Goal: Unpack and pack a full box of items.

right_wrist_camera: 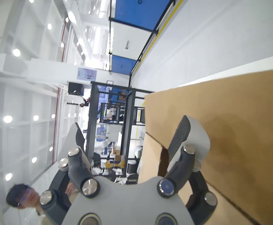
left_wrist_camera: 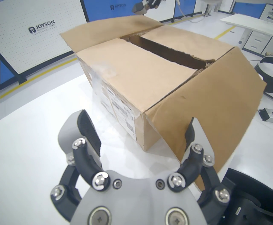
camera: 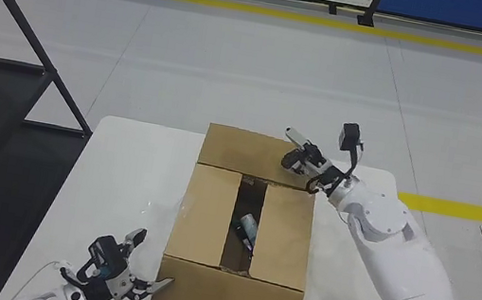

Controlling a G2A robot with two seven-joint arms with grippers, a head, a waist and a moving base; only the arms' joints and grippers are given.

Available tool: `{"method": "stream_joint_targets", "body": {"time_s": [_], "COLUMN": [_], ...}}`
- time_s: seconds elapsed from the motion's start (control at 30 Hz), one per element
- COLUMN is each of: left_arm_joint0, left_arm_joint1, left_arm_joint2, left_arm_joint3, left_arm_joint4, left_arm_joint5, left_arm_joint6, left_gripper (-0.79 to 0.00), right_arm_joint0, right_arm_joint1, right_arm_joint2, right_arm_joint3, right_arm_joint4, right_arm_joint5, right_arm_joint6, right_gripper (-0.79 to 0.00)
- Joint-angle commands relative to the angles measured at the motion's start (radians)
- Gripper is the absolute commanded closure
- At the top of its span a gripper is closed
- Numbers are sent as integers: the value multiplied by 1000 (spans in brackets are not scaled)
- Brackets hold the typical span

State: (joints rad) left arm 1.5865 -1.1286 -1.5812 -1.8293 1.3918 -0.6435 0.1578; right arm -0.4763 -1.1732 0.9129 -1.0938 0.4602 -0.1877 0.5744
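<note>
Lower left of the top view: left gripper well above the white table, fingers spread wide and holding nothing, just beside the near left corner of the cardboard box. In the left wrist view, left gripper pointed at that corner, one finger in front of the box's hanging near end flap; contact impossible to tell.

Centre of the top view: cardboard box upright on the table, two long top flaps folded almost flat, a dark gap between them. Through the gap, a dark bottle-like item, with other contents too dim to make out.

Farther back, far end flap laid outward. At its right end, upper centre of the frame, right gripper, fingers parted and empty. In the right wrist view, right gripper at the flap's edge, one finger in front of the cardboard box, the other in open air.
</note>
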Motion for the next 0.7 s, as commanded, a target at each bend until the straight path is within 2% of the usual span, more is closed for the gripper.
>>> {"method": "stream_joint_targets", "body": {"time_s": [0.0, 0.07, 0.27, 0.43, 0.67], "left_arm_joint0": [15, 29, 57, 66, 59], "left_arm_joint1": [0, 2, 4, 6, 6], "left_arm_joint2": [-12, -22, -62, -105, -121], "left_arm_joint3": [-13, -25, -45, -33, 0], "left_arm_joint4": [-32, -72, -127, -132, -146], "left_arm_joint5": [3, -24, -14, 31, 80], "left_arm_joint6": [26, 42, 92, 106, 90], "left_gripper": [-785, -785, -785, -785, -785], "right_arm_joint0": [-30, -50, -73, -66, -37], "right_arm_joint1": [10, 21, 30, 20, -10], "right_arm_joint2": [22, 35, 28, -12, -65], "right_arm_joint3": [-56, -95, -150, -155, -96], "right_arm_joint4": [12, 8, -48, -115, -100], "right_arm_joint5": [-4, 28, 117, 151, 184], "right_arm_joint6": [95, 188, 301, 307, 284], "right_gripper": [-785, -785, -785, -785, -785]}}
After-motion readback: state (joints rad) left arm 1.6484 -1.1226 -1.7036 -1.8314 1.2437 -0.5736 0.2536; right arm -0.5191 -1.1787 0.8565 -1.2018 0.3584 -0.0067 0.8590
